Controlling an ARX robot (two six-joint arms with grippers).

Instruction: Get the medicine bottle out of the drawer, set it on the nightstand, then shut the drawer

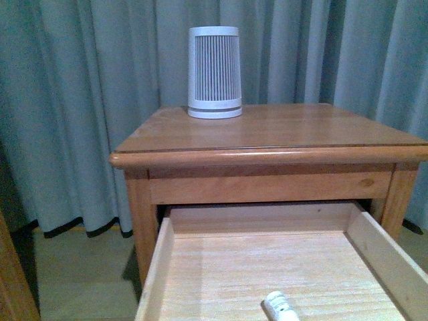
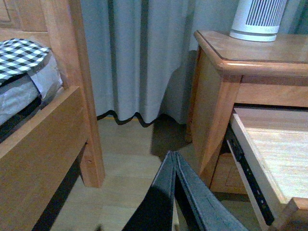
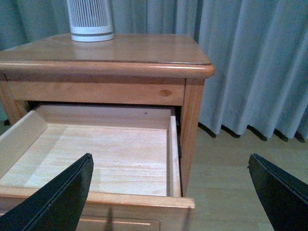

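The drawer is pulled out of the reddish-brown nightstand, its pale wood floor showing. The medicine bottle, small and white, lies on its side on the drawer floor near the front, cut off by the front view's lower edge. My left gripper is shut with nothing in it, low over the floor beside the nightstand's left side. My right gripper is open and wide, hovering in front of the drawer's front right corner. The bottle is not seen in either wrist view.
A large white ribbed tapered cylinder stands at the back of the nightstand top. Grey-blue curtains hang behind. A wooden bed frame with checked bedding stands left of the nightstand, with pale floor between them.
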